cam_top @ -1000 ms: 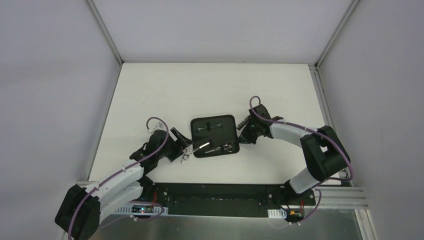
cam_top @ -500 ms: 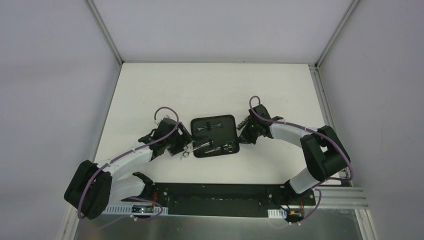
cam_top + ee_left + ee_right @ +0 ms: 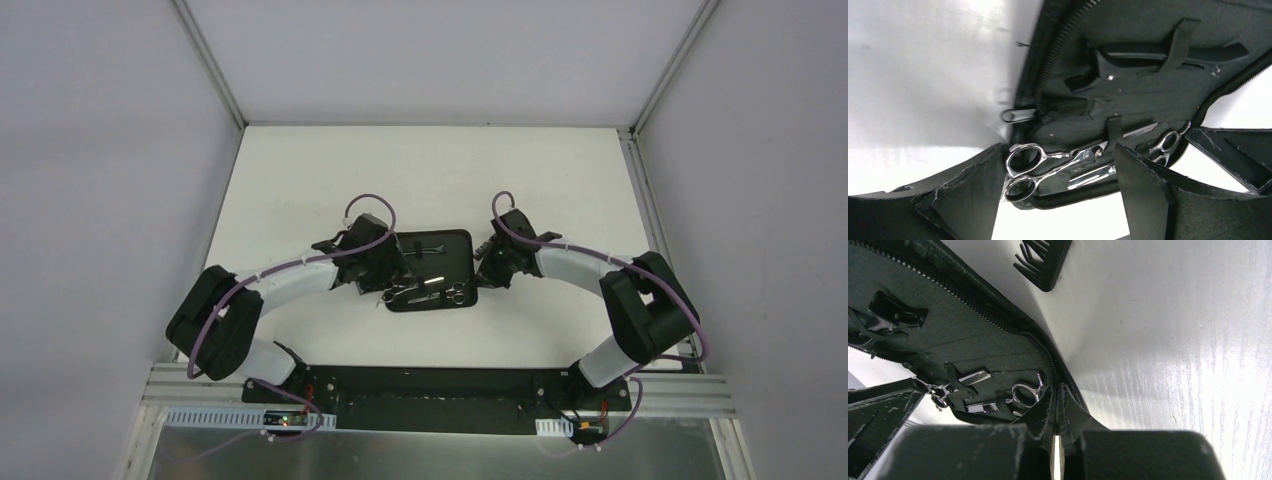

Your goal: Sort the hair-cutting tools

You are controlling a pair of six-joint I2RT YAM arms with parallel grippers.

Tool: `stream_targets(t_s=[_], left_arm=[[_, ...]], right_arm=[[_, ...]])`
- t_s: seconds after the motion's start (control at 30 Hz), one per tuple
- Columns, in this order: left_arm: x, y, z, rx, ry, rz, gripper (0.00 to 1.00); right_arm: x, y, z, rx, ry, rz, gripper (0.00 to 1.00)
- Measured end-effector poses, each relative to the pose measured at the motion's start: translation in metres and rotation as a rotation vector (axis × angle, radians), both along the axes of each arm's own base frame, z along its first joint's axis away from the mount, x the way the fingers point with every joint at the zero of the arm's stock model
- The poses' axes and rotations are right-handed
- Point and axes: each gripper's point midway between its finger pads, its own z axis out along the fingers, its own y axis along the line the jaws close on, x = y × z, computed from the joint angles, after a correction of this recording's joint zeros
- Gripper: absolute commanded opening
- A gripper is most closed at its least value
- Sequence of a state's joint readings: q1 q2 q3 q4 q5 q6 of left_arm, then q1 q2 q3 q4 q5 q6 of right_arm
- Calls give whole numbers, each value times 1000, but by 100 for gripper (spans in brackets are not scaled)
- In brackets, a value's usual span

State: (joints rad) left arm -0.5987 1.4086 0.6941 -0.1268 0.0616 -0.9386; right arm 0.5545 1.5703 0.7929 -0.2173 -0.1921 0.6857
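Observation:
The black zip case (image 3: 445,262) lies open mid-table. Silver ring-handled scissors (image 3: 1048,164) lie along its near edge, the blade passing under a black strap (image 3: 1113,131). My left gripper (image 3: 1058,200) is open, its fingers either side of these scissors without touching them; in the top view it (image 3: 390,285) sits over the case's left edge. A second pair of silver scissors (image 3: 1168,144) and a black clip (image 3: 1168,52) rest in the case. My right gripper (image 3: 1057,405) is shut on the case's right zip edge (image 3: 1048,357).
A black comb (image 3: 1043,260) lies on the white table just beyond the case's right side. The right arm (image 3: 580,268) curves in from the right, the left arm (image 3: 290,280) from the left. Grey walls enclose the table.
My left arm swung forward and to the right, from beside the case to over its left edge. The silver scissors moved with it onto the case. The right arm barely moved.

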Motion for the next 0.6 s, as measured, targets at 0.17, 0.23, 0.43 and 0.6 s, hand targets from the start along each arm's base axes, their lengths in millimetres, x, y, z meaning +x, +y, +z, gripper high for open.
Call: stream_targets(t_s=[0.17,0.23,0.43,0.6], left_arm=[[-3,-13,-1,59,4,-45,84],[-4,-15,-1,88,5,-57,84],[-7,-20,0,188,0,-122,84],[-10,-24,3,289,-21,-202,84]], right_arm=[[0,0,0,-8,-6,0,0],[0,1,0,-11,-8,1,0],[0,1,-1,-22,-14,1,0],[0,2,0,-31,-17,0,0]])
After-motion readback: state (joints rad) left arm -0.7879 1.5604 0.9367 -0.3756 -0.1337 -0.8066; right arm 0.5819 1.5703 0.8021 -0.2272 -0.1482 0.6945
